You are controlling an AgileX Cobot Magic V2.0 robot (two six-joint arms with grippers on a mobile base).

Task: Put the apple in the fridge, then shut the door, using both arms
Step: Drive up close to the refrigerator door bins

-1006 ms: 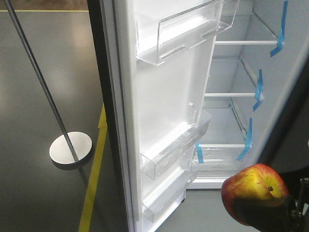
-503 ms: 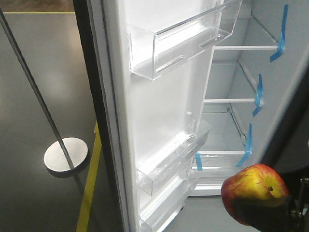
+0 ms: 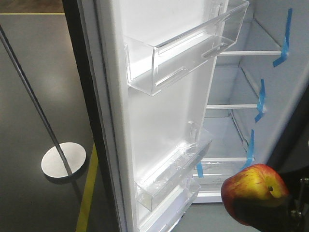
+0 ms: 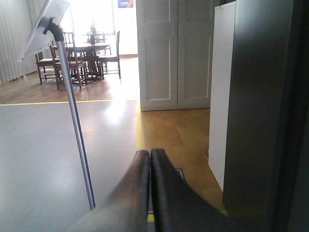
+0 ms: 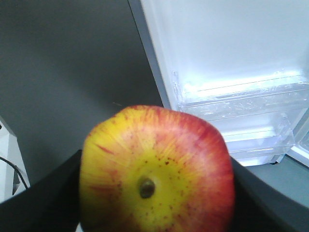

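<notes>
Sliding leftward, the door is looming larger; the right gripper is clamping the apple at lower right, best steering up into the fridge, the left gripper hanging closed, empty.

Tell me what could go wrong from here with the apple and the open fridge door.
The apple sits in the right gripper outside the fridge; if the grip is shallow it might slip on the way to a shelf. The open door carries jutting clear bins close to that path, so the arm could clip one. The left gripper, shut, is near a pole it may strike.
</notes>
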